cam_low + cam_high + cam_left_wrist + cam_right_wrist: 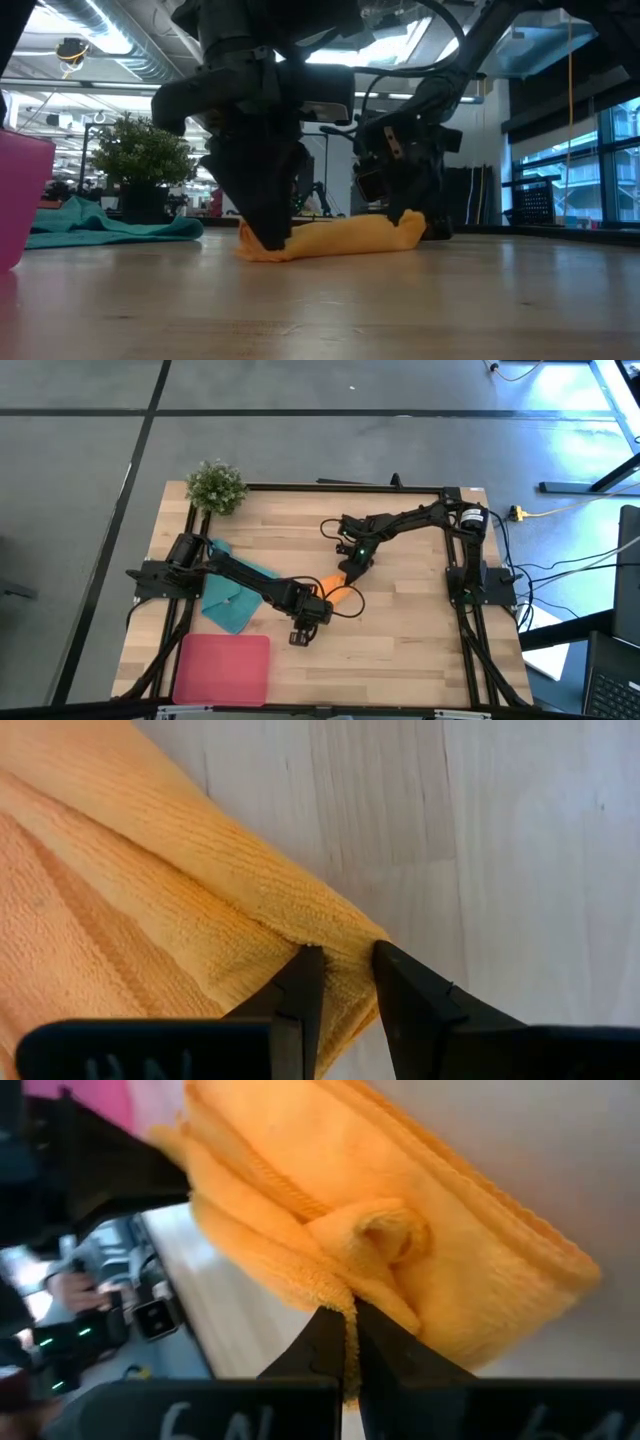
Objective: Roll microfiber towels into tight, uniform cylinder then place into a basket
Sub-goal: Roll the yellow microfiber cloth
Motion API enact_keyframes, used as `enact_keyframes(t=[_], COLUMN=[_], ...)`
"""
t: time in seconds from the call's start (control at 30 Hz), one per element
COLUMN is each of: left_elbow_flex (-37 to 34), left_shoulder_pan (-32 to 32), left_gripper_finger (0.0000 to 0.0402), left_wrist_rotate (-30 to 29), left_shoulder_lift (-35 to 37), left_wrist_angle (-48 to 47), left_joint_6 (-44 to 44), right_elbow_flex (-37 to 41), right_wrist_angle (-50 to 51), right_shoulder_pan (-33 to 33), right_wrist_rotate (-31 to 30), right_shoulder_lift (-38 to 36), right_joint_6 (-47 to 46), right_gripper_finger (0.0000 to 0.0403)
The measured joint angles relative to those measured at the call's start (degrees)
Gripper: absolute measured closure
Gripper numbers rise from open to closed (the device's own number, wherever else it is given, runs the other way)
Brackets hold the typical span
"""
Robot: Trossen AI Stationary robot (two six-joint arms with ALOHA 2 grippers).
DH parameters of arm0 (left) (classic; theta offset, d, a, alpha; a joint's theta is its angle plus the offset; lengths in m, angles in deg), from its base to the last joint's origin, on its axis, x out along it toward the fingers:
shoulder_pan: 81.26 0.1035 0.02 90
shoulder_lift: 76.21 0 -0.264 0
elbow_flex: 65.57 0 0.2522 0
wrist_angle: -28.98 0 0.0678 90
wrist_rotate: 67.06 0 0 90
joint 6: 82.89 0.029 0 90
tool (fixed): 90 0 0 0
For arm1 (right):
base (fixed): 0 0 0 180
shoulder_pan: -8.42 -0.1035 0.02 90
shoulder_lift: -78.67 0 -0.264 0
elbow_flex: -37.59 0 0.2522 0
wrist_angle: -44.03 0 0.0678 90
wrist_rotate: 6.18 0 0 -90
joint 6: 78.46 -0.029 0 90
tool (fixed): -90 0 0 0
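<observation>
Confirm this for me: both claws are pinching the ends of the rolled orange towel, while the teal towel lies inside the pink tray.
One detail is wrong. The crumpled teal microfiber towel lies on the wooden table beside the shallow pink rectangular tray, not inside it, as the high view shows. The rest holds: the left claw and right claw each pinch an end of the rolled orange microfiber towel.

Bright overhead light; low view backlit, arms silhouetted; table (400, 620) evenly lit; wrist views softly blurred.
</observation>
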Motion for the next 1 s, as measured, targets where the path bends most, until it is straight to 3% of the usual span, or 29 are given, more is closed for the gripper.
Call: enact_keyframes(t=[0.23, 0.67, 0.9, 1.0], left_elbow_flex=[-0.04, -0.07, -0.04, -0.04], left_shoulder_pan=[0.00, -0.11, -0.68, -1.17], left_gripper_finger=[0.0321, 0.0322, 0.0390, 0.0397], left_wrist_rotate=[-1.30, -5.01, -6.86, -7.97], left_shoulder_lift=[-0.04, -0.07, -0.07, -0.07], left_wrist_angle=[1.04, 1.19, 0.79, 0.82], left_joint_6=[-0.94, -6.30, -6.42, -6.19], right_elbow_flex=[0.02, 0.13, 0.15, 0.17], right_wrist_angle=[0.16, 0.33, 0.13, 0.09], right_shoulder_pan=[-0.75, -1.66, -1.71, -1.71], right_wrist_rotate=[-6.31, -6.54, -6.54, -6.54], right_shoulder_lift=[0.00, 0.11, 0.15, 0.17], right_joint_6=[0.06, 1.41, 1.80, 1.88], right_gripper_finger=[0.0393, 0.0393, 0.0393, 0.0389])
